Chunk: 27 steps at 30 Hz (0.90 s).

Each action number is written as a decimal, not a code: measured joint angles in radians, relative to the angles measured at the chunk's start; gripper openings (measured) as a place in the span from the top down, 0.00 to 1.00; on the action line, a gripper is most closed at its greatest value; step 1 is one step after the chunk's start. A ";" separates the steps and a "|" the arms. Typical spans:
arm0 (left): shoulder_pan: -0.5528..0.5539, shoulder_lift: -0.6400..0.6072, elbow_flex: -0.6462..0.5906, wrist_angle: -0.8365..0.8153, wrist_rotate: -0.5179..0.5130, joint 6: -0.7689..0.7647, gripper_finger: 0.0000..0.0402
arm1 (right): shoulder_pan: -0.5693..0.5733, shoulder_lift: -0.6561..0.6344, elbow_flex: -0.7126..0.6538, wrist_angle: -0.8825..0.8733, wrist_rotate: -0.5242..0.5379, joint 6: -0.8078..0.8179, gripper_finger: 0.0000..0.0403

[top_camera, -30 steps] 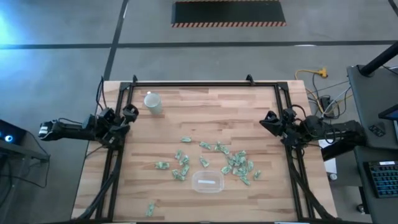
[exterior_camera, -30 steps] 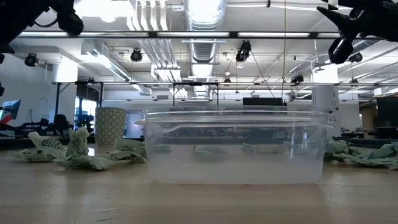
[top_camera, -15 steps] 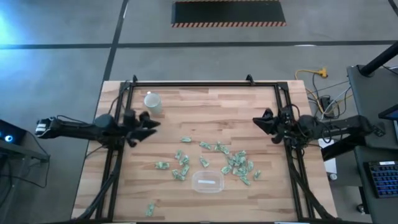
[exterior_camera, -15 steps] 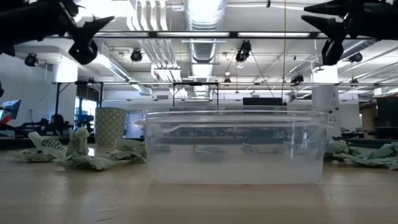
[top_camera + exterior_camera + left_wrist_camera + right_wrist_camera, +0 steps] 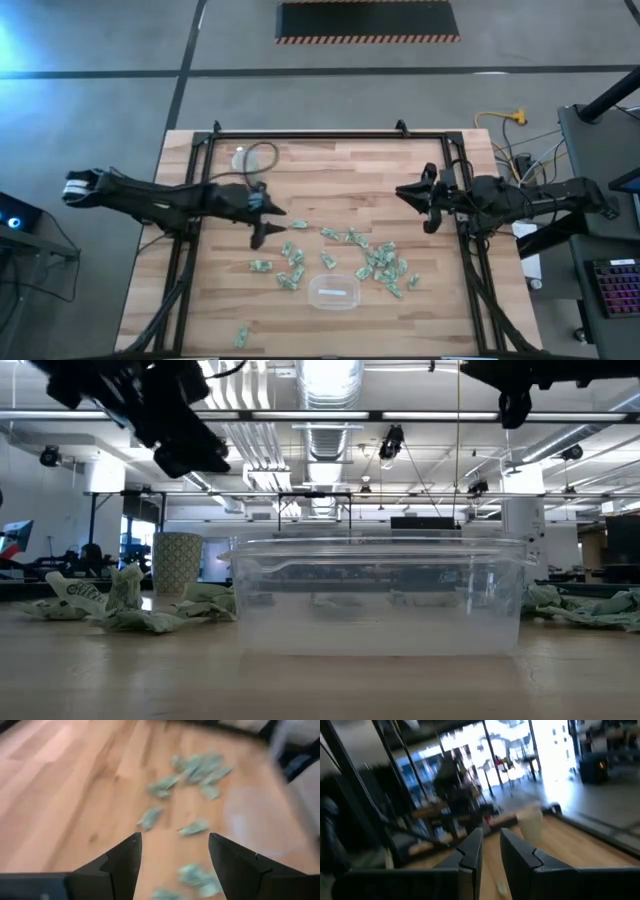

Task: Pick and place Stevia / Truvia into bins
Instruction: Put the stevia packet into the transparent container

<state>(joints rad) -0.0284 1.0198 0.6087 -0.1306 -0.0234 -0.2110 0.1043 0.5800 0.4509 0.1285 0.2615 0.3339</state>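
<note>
The small clear plastic bin [image 5: 334,292] fills the low view, with pale green and white sachets [image 5: 372,258] scattered just beyond it on the wooden bench [image 5: 330,170]. The high view shows both arms: left gripper [image 5: 262,218], jaws spread, above sachets beyond the bin; right gripper [image 5: 424,199], jaws nearly closed and empty, farther off.

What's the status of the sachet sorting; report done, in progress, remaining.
Done: nothing visible; the clear bin looks empty of sachets. In progress: the left gripper is open over the table near the sachets, holding nothing; the right gripper sits near the table's right edge, nearly closed and empty. Remaining: every sachet still lies scattered on the wood, one stray near the front edge.
</note>
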 joint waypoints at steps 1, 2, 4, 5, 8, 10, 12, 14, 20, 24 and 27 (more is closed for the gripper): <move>0.000 0.040 0.018 -0.019 -0.023 0.026 0.47 | 0.000 0.009 0.023 -0.058 0.000 0.002 0.85; 0.000 0.081 0.034 -0.034 -0.037 0.049 0.47 | 0.000 0.019 0.043 -0.113 0.000 0.006 0.85; 0.002 0.161 0.058 -0.038 -0.043 0.088 0.47 | 0.000 0.036 0.078 -0.195 0.000 0.011 0.85; 0.002 0.198 0.069 -0.037 -0.042 0.100 0.47 | 0.000 0.044 0.092 -0.221 0.000 0.011 0.85; 0.002 0.307 0.095 -0.034 -0.043 0.121 0.47 | 0.000 0.065 0.118 -0.262 -0.005 0.012 0.85; 0.002 0.373 0.108 -0.038 -0.043 0.121 0.47 | 0.000 0.075 0.122 -0.264 -0.008 0.012 0.85; 0.002 0.430 0.125 -0.037 -0.044 0.120 0.47 | 0.000 0.080 0.123 -0.276 -0.008 0.014 0.85; 0.002 0.476 0.138 -0.035 -0.046 0.120 0.47 | 0.000 0.085 0.121 -0.276 -0.016 0.014 0.85; 0.003 0.593 0.163 -0.035 -0.151 0.085 0.47 | 0.000 0.090 0.104 -0.283 -0.030 0.046 0.85; 0.003 0.626 0.180 -0.036 -0.179 0.061 0.47 | 0.001 0.088 0.103 -0.283 -0.035 0.063 0.85; 0.003 0.634 0.185 -0.033 -0.182 0.063 0.47 | 0.001 0.089 0.102 -0.282 -0.037 0.066 0.85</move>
<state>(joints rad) -0.0257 1.6538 0.7933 -0.1631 -0.2051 -0.1482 0.1051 0.6689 0.5533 -0.1539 0.2241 0.4004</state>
